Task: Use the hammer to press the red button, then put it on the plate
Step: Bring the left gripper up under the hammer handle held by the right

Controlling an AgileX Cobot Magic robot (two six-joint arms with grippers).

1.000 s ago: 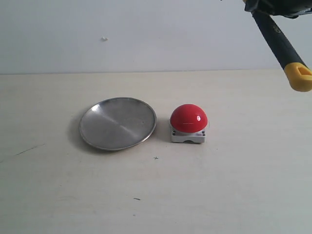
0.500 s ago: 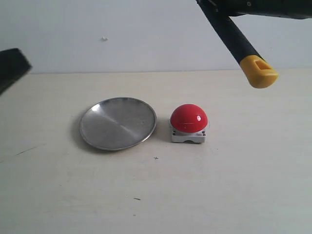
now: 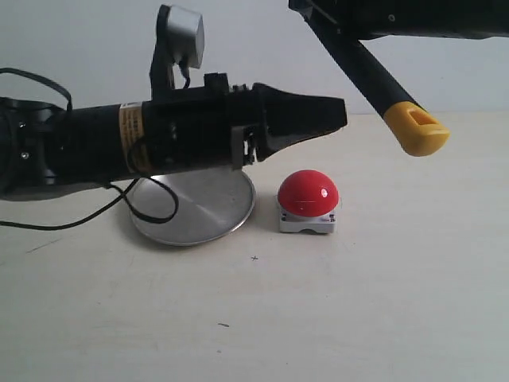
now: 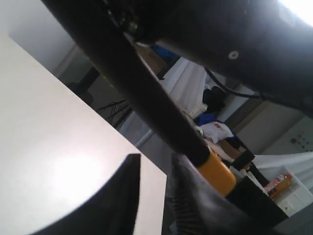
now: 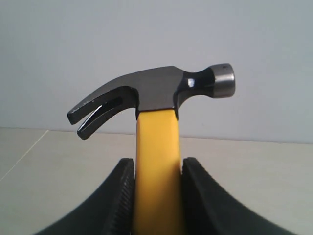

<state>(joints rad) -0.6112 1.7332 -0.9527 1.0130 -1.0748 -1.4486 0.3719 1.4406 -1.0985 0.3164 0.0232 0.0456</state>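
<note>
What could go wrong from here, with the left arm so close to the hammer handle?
The left gripper, open, sits near the black sleeve of the hammer; closing off-centre could knock it loose.
The right gripper grips the yellow shaft just under the head; releasing early may let the heavy head swing.
The left arm hangs over the plate, close to the red button; dipping could bump either.

Table (image 3: 382, 302): pale cream top, matte, filling the near and middle ground. A few small dark specks (image 3: 254, 257); one thin scratch (image 3: 40, 245) at the near left.
Wall (image 3: 95, 48): plain grey-white, along the table's far edge.
Light: soft, even.
Room beyond, seen blurred in the left wrist view: white drapes (image 4: 188, 85), dark cables (image 4: 113, 106), unsorted clutter.
</note>
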